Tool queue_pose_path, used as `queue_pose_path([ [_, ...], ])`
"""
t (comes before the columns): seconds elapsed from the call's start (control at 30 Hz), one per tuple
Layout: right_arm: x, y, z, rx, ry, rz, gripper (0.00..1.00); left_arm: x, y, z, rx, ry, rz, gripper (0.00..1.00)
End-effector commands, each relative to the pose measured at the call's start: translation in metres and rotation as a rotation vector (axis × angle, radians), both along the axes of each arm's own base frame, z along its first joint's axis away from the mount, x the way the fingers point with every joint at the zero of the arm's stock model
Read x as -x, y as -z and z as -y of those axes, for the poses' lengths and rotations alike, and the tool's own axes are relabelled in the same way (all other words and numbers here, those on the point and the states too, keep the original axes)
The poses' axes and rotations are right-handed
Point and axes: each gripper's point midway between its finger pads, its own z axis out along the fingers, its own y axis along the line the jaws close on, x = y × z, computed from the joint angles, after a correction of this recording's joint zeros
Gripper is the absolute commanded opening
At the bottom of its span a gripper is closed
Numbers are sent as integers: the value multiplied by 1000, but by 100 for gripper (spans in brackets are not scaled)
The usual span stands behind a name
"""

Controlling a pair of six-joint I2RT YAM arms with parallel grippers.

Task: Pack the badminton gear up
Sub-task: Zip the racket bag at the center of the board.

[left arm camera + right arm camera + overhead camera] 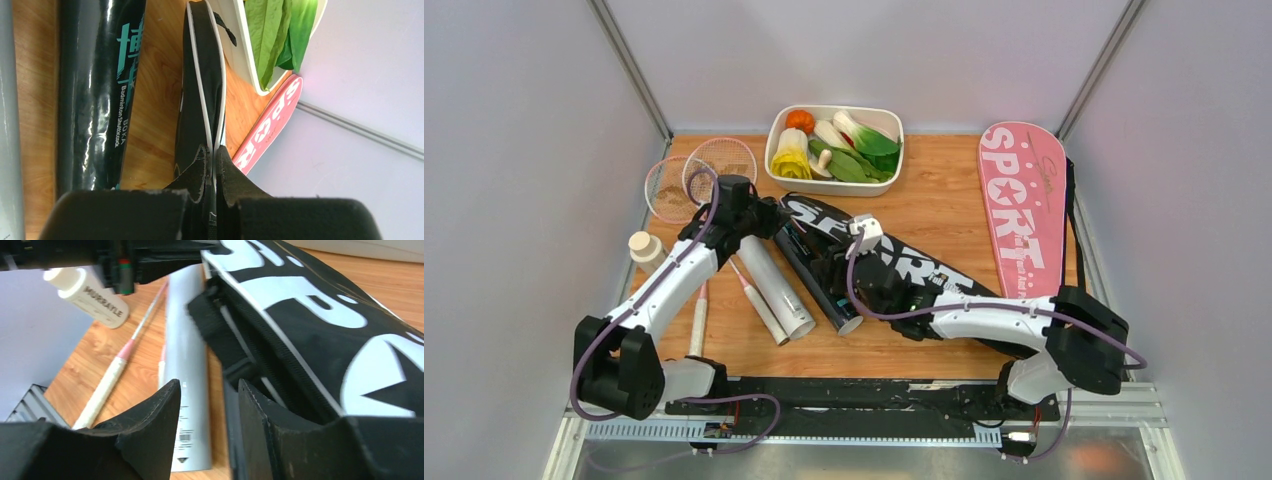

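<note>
The black "SPORT" cover (pixel 904 265) lies diagonally mid-table. My left gripper (pixel 762 215) is shut on its far-end edge; the left wrist view shows the jaws (pixel 214 150) pinching the white-piped rim of the cover (pixel 202 85). My right gripper (pixel 844 272) is open beside the cover's long edge; in the right wrist view (pixel 207 385) one finger is against the cover's zipped side (pixel 310 305). The black tube (pixel 819 285) and white tube (pixel 776 288) lie left of the cover. Two racquets (pixel 699 175) lie far left. The pink cover (pixel 1024 205) lies at right. No shuttlecocks show.
A white tray (pixel 776 125) of toy vegetables stands at the back centre. A small white bottle with a cream cap (pixel 646 250) stands at the left edge, next to the racquet handles (pixel 112 375). Grey walls close in the table on both sides.
</note>
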Motion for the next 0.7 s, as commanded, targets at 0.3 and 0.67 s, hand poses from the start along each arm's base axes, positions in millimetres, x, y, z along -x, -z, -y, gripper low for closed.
queue_pose_path([
  [0.3, 9, -1, -39, -43, 80, 134, 54, -7, -43, 4, 120, -67, 55, 0],
  [0.67, -20, -4, -57, -119, 223, 127, 66, 1, -40, 1, 141, -96, 11, 0],
])
